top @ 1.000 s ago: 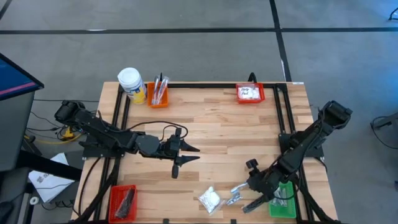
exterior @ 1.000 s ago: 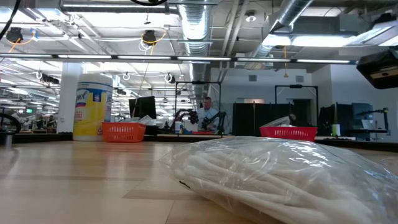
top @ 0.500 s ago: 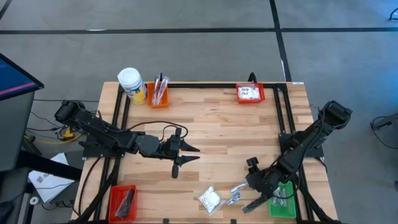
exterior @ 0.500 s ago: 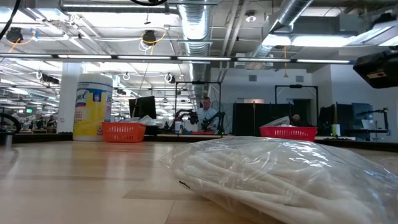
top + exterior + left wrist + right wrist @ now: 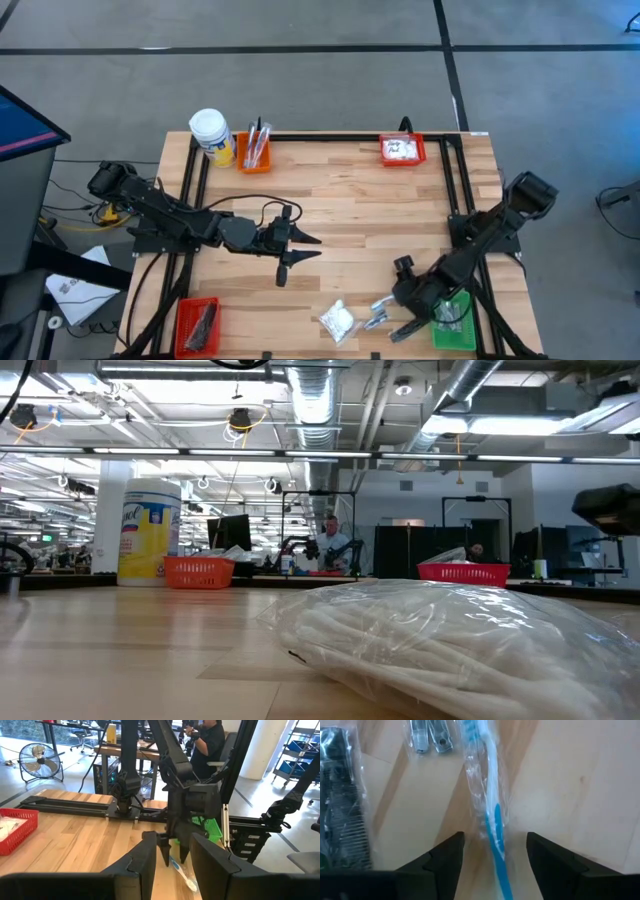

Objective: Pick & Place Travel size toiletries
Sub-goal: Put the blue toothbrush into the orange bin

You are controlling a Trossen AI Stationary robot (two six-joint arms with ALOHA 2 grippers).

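right gripper: fingers spread wide, set on either side of the toothbrush
left gripper: kept narrowly apart, nothing held

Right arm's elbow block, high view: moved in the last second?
Yes. The right arm's elbow block shifted in toward the table's right edge, toward its near side; the green bin stayed put.

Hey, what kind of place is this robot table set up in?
Probably a robotics lab or workshop: exposed ceiling ducts, other workbenches behind the wooden table, and a standing fan.
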